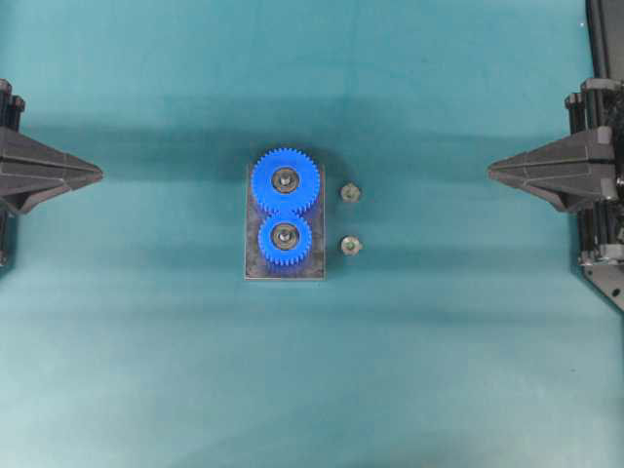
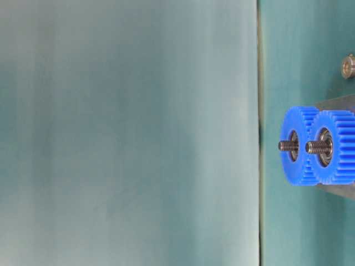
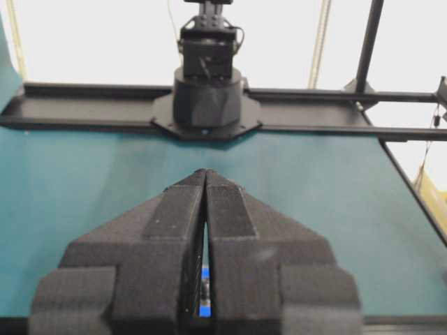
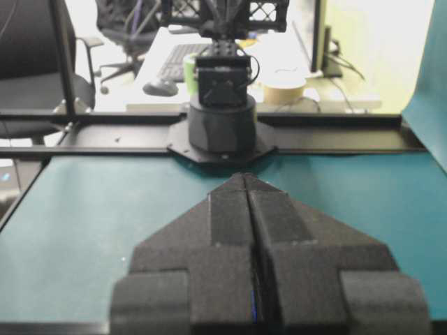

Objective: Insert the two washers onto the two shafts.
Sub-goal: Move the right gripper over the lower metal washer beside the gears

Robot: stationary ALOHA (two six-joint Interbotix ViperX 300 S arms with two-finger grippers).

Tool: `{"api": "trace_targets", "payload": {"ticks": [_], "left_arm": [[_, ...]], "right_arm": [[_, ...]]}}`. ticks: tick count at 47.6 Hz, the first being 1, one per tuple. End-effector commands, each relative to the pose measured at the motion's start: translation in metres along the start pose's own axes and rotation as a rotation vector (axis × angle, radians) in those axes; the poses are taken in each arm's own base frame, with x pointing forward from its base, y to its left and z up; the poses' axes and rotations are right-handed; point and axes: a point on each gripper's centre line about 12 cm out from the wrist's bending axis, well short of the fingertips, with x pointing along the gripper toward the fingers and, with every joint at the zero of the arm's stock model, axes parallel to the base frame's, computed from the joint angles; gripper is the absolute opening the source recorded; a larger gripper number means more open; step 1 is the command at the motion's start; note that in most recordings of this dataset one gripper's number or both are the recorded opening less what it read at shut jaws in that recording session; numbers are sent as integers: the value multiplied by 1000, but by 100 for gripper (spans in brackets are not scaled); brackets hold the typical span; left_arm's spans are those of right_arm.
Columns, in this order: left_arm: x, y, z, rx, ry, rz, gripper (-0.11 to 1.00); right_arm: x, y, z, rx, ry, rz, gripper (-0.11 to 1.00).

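Fingers on both grippers are pressed together and carry nothing; you're at the very start, no washer picked yet. Overhead view: left gripper (image 1: 97,175) sits at the left edge of the table (image 1: 146,370), right gripper (image 1: 492,171) at the right edge, both tips pointing inward and well apart from the parts. Centre of the table you have a grey plate (image 1: 252,263) with two meshed blue gears, the larger gear (image 1: 286,179) farther up the picture and the smaller gear (image 1: 284,238) nearer, each with a shaft through its hub. Two small metal rings lie just beside the plate on the right-gripper side: one washer (image 1: 349,193) level with the larger gear, second washer (image 1: 350,245) level with the smaller one. Table-level view: both shafts (image 2: 317,147) stand bare above the gears, threaded ends exposed, nothing seated on them; one ring (image 2: 348,66) lies flat on the table. Left wrist view: closed fingers (image 3: 174,216) with a sliver of blue showing through the seam. Right wrist view: closed fingers (image 4: 227,216), same picture. Next move, as I read it: right arm is the closer one, so open it, come down over a ring and pinch it by the rim. Flat, thin part, so expect a fiddly pick, then hold it level to thread it over a shaft.
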Motion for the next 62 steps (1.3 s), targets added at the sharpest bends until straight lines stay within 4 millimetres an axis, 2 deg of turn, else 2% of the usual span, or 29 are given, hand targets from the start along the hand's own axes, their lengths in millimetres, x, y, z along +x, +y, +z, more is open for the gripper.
{"api": "trace_targets", "payload": {"ticks": [1, 8, 13, 17, 21, 29, 38, 45, 48, 51, 61, 62], "left_arm": [[7, -5, 6, -23, 19, -24, 0], [16, -5, -1, -36, 137, -20, 0], [17, -4, -7, -29, 187, -18, 0], [17, -5, -12, -29, 221, -19, 0], [18, -4, -16, -30, 252, -16, 0], [20, -5, -20, -28, 290, -17, 0], [23, -4, -24, -26, 327, -15, 0], [25, -4, -28, -24, 344, -14, 0], [26, -4, -29, -24, 347, -13, 0], [26, -4, -29, -24, 348, -13, 0], [26, -4, -30, -24, 351, -13, 0], [26, -4, -30, -24, 351, -13, 0]], "right_arm": [[4, -3, 2, 14, 6, -14, 1], [11, -17, -14, 130, 279, -98, 1], [16, -29, -17, 199, 414, -164, 1], [22, -38, -21, 246, 467, -213, 1], [30, -43, -35, 265, 542, -235, 1], [55, -49, -67, 277, 692, -250, 1], [82, -55, -85, 287, 783, -259, 1], [97, -57, -107, 292, 894, -261, 2], [103, -58, -116, 294, 932, -262, 11], [108, -60, -126, 293, 968, -264, 24], [124, -65, -159, 260, 1035, -264, 85], [126, -65, -162, 257, 1038, -264, 88]]}}
